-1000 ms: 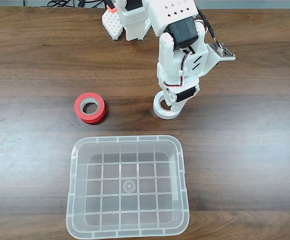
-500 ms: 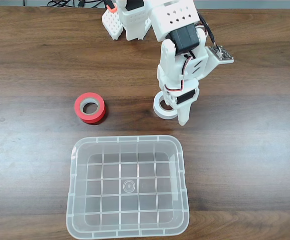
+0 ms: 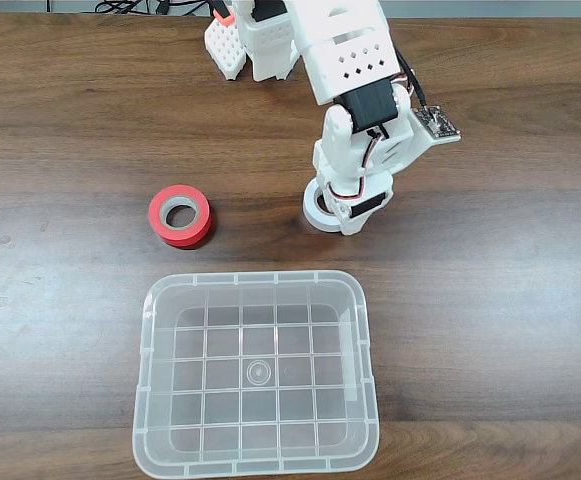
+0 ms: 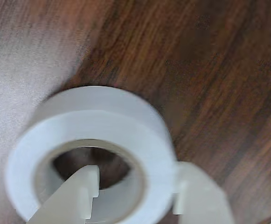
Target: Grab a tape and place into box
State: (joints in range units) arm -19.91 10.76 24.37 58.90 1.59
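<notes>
- Tape [image 4: 95, 135]: one white roll on the table [image 3: 490, 300], centre-right in the fixed view.
- One gripper [image 4: 133, 198] pinches its wall, one finger inside the core.
- One red roll [image 3: 180, 215] left; one clear box [image 3: 150, 400] bottom centre.

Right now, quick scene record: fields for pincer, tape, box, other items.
pincer: down at the tape, one finger inside the core, the other outside the wall; firm clamp not confirmed
tape: white roll lying flat on the table, outside the box
box: clear bin, nothing inside, nearer the camera than the tape in the fixed view
other: red roll left of the tape, untouched
</notes>
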